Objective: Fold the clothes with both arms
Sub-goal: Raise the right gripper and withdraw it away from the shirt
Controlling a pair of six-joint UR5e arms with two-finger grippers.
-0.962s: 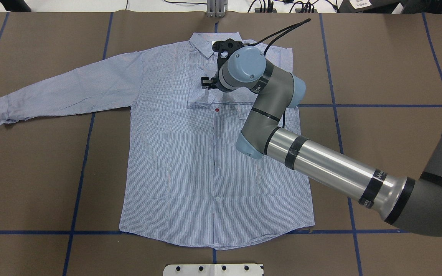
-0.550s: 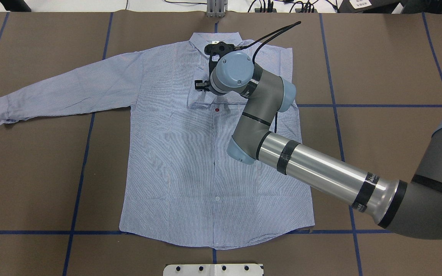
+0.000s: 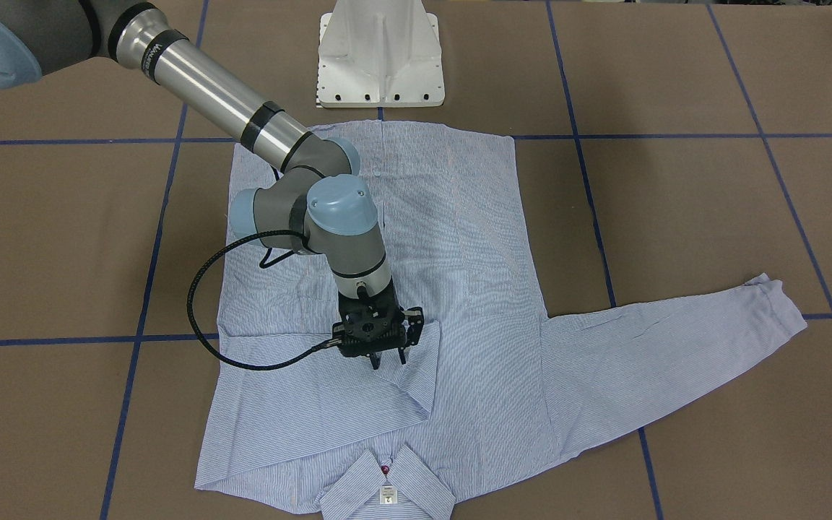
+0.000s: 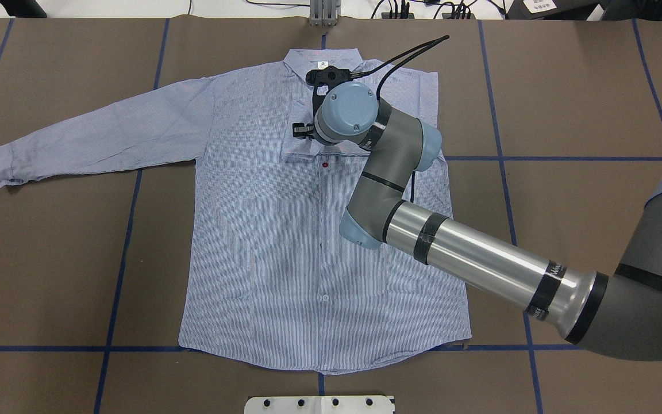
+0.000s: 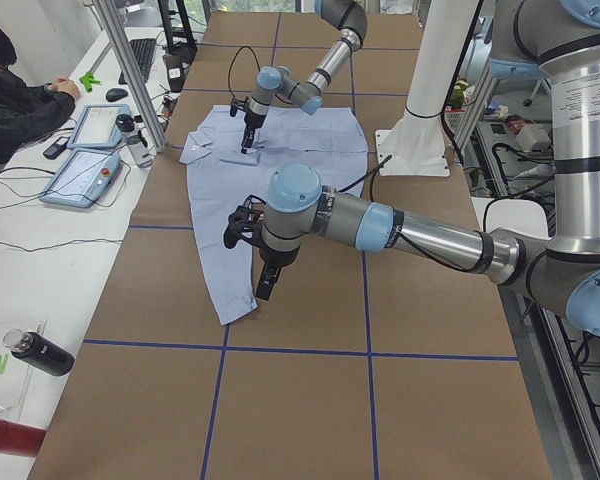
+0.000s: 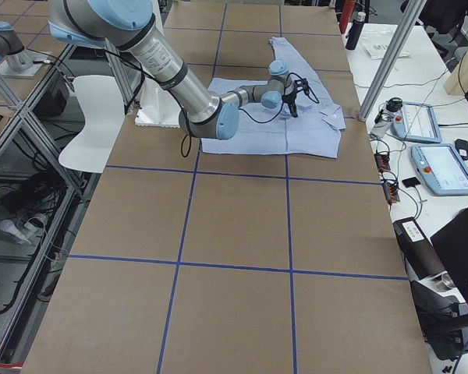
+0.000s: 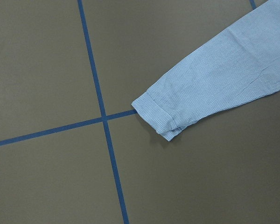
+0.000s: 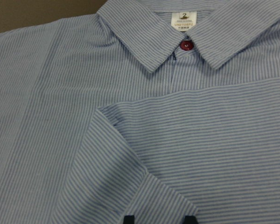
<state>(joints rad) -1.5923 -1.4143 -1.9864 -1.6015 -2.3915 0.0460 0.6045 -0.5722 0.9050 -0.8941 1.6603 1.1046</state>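
Overhead exterior view has a light blue-and-white finely striped long-sleeved button-up shirt (image 4: pixel 273 247) lying flat, front up, on a table covered in brown paper (image 4: pixel 584 103) marked with blue tape lines (image 4: pixel 49 348). Its collar (image 4: pixel 299 63) is toward the far edge and its hem toward the robot. One sleeve (image 4: pixel 101 135) stretches straight out on the robot's left. The other sleeve (image 3: pixel 315 404) is folded in across the chest, its cuff end lying just below the collar. The silver-grey tubular right arm (image 4: pixel 480 259) reaches over the shirt's body, and its small black right gripper (image 3: pixel 387 359) points down at that folded cuff. The right wrist view shows its two dark fingertips (image 8: pixel 129 219) standing apart over the cloth, gripping nothing, with the white neck label (image 8: pixel 184 20) and a dark red button (image 8: pixel 186 45) ahead. In the exterior left view the left arm (image 5: pixel 420 230) holds the left gripper (image 5: pixel 261 292) above the outstretched sleeve's end; whether its jaws are parted or closed cannot be told. The left wrist view looks down on that striped cuff (image 7: pixel 161 119) beside a tape crossing. A white pedestal base (image 3: pixel 380 65) stands at the hem, and a person (image 5: pixel 15 95) sits at a side desk.
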